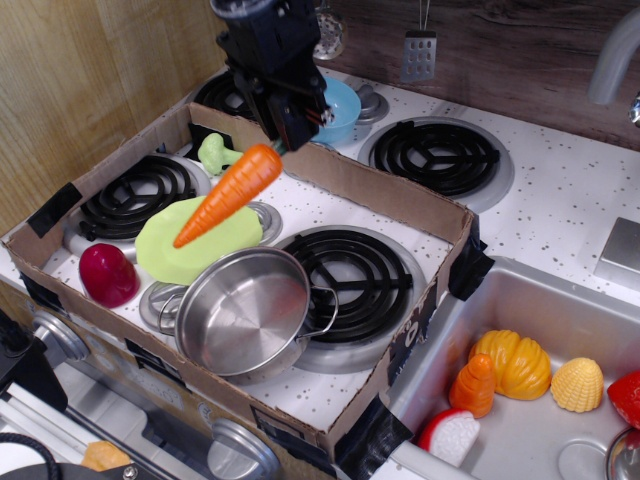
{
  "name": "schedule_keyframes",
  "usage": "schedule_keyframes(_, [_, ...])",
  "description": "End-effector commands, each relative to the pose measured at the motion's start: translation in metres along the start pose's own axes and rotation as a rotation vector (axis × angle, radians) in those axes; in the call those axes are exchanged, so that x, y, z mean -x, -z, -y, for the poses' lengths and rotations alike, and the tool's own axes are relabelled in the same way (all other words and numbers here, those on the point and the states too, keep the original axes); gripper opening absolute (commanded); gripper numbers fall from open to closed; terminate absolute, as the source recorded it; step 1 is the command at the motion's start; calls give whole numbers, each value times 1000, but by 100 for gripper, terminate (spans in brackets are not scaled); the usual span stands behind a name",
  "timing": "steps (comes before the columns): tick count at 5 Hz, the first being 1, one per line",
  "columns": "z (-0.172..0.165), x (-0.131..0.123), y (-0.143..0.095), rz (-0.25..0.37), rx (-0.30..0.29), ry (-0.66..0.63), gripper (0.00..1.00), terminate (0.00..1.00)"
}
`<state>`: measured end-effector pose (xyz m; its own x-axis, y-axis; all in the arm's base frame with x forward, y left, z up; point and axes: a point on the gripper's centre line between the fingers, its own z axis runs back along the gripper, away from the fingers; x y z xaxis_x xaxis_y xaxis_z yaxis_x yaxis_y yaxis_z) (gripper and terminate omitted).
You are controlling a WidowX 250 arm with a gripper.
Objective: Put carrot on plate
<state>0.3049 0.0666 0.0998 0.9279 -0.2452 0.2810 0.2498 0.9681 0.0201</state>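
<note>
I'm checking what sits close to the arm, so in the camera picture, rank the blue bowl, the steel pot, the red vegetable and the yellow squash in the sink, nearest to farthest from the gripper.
Measured from the gripper:
1. Blue bowl, just beside it at the back of the stove.
2. Steel pot, in front, inside the cardboard box.
3. Red vegetable, at the box's front left corner.
4. Yellow squash, far right in the sink.

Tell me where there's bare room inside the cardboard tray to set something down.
Free: the right front burner beside the pot, and the white strip behind it along the cardboard wall. Crowded: the left side, with plate, red vegetable and broccoli.
</note>
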Motion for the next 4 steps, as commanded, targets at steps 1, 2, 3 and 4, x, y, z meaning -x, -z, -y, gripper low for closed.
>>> schedule_keyframes(1, [-14,-11,4,7,-72,87,0,0])
schedule_keyframes(2, [-31,-14,4,-17,-125,144,0,0])
schedule_keyframes(3, [-40,-10,11,-5,-139,154,0,0])
schedule_keyframes(4, [-34,2,21,0,-127,111,0,0])
